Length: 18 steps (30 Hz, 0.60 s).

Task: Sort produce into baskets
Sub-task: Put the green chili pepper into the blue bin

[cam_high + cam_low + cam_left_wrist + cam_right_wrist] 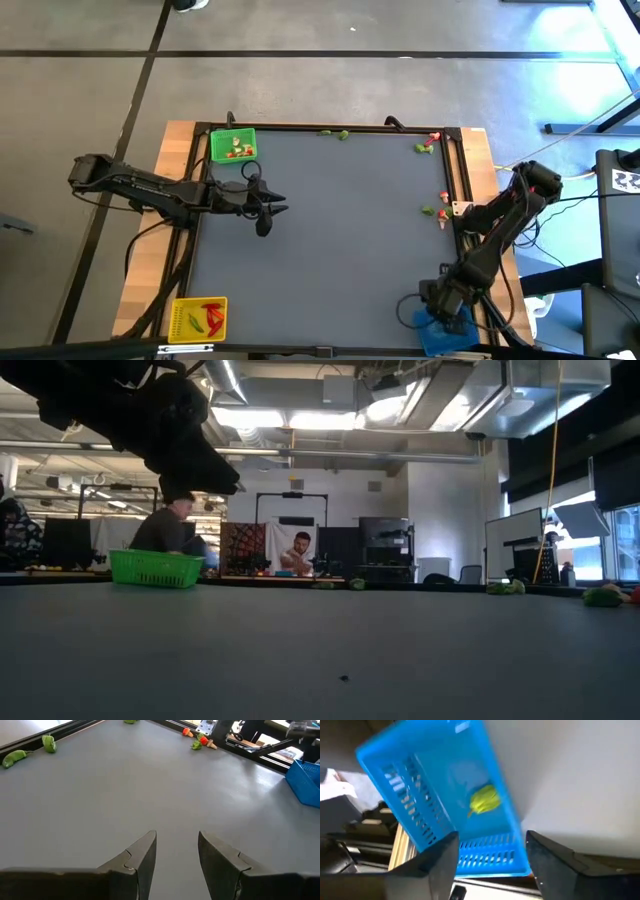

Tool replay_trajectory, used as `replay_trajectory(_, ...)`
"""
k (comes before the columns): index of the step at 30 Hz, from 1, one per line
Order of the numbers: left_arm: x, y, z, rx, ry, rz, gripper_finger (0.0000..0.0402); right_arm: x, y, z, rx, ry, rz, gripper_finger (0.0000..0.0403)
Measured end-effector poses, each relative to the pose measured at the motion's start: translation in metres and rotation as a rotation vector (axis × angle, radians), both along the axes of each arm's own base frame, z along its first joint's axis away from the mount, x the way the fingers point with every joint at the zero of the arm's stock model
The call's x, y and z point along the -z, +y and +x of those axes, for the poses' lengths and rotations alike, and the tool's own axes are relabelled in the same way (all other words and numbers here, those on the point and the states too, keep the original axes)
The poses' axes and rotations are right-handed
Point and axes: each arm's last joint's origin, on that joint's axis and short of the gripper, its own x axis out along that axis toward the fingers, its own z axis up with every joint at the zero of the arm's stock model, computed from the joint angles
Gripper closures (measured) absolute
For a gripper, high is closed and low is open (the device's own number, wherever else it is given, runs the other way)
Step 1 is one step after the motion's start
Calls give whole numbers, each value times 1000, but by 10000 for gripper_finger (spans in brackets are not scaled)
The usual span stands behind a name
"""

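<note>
Produce (428, 147) is partly lying loose while the right gripper (492, 851), jaws spread, is hovering over the blue basket (420, 815); left gripper (177, 852) is waiting parted, empty.

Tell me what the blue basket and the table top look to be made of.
Blue basket: apparently moulded plastic, bright uniform colour, with slotted mesh walls and a slight sheen. Table top: a dark grey matte sheet, possibly a mat or laminate, smooth and nearly glare-free, bordered by pale wood at the sides.
</note>
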Motion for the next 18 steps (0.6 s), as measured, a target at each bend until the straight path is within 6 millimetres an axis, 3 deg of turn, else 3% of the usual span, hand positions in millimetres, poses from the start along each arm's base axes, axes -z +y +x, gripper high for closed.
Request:
replay_trajectory(5,0,0,0,-1,-2,-2,261,-17,-29,10,34,-114,-39,156)
replay_trajectory(11,0,2,0,-13,-3,-4,261,-35,-80,17,125,-272,-276,167)
replay_trajectory(18,0,3,0,-11,-2,2,261,-42,-130,20,197,-257,-516,175)
